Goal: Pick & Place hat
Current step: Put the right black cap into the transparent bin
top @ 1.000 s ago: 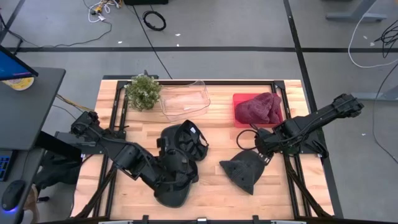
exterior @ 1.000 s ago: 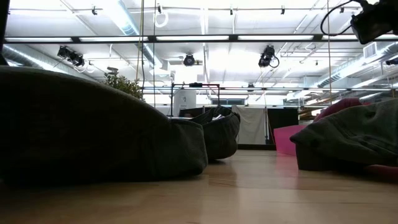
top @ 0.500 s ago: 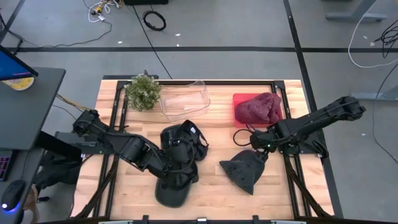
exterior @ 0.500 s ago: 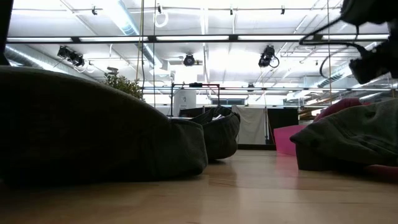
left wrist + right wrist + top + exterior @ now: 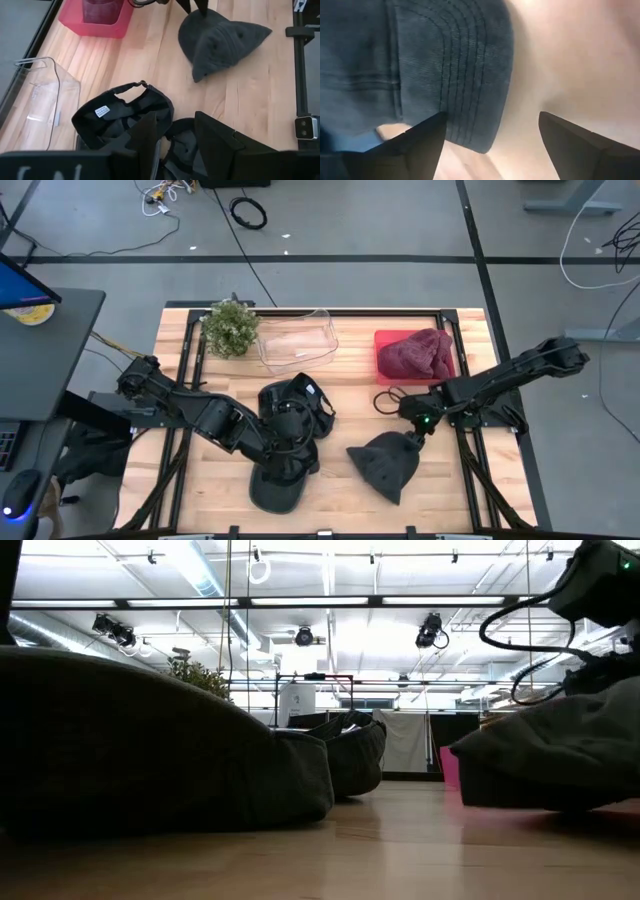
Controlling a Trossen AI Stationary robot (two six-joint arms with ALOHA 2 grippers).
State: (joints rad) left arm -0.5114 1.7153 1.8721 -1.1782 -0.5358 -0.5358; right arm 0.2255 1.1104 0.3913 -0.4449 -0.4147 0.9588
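Grey hat (image 5: 385, 465) at right pincer (image 5: 412, 433), spread apart | left pincer (image 5: 290, 438) spread, tips hidden over dark hats (image 5: 285, 455)

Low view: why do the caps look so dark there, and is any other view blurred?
Low view: bright ceiling lights behind leave the near cap almost a silhouette. Right wrist view: the cap brim is very close and soft, though its stitching still shows. High view: even light, no strong glare on the table.
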